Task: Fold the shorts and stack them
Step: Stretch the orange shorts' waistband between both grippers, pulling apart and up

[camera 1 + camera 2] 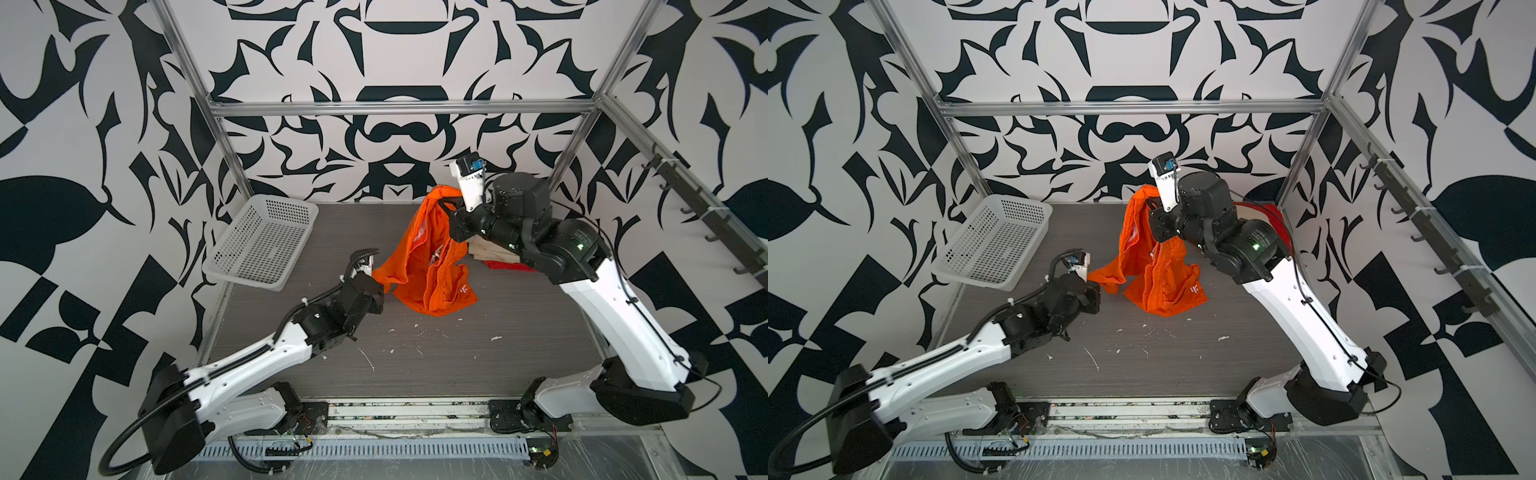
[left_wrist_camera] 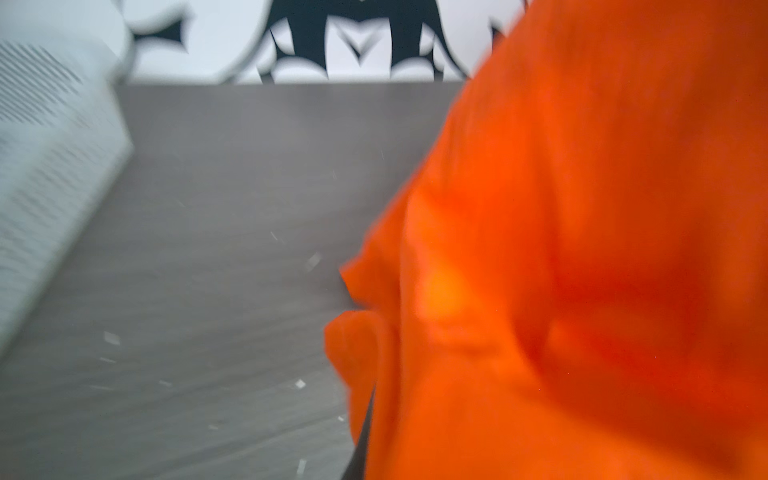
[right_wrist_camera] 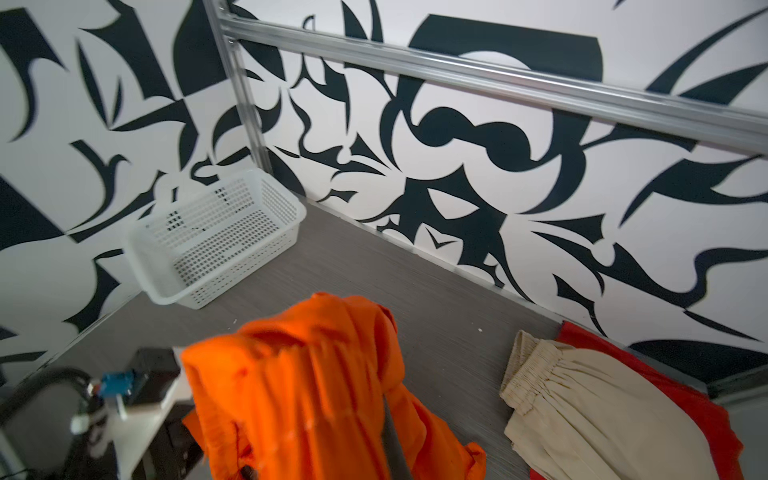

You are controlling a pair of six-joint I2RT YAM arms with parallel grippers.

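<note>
- Step judged: lifting and spreading the orange shorts (image 1: pixel 424 257) ahead of folding; no fold made yet.
- Left gripper (image 1: pixel 375 284): closed on a low corner, on the side facing the basket (image 1: pixel 243 237).
- Right gripper (image 1: pixel 448 204): closed on the top edge, raised, farther from the basket.
- Next, by judgement: pulling apart to tension, then lowering flat onto the table (image 1: pixel 457 353).
- Appearance: bunched, twisted; white logo showing.
- Beige shorts (image 3: pixel 582 407) over red shorts (image 3: pixel 715 419), well beyond the orange pair from the basket.
</note>
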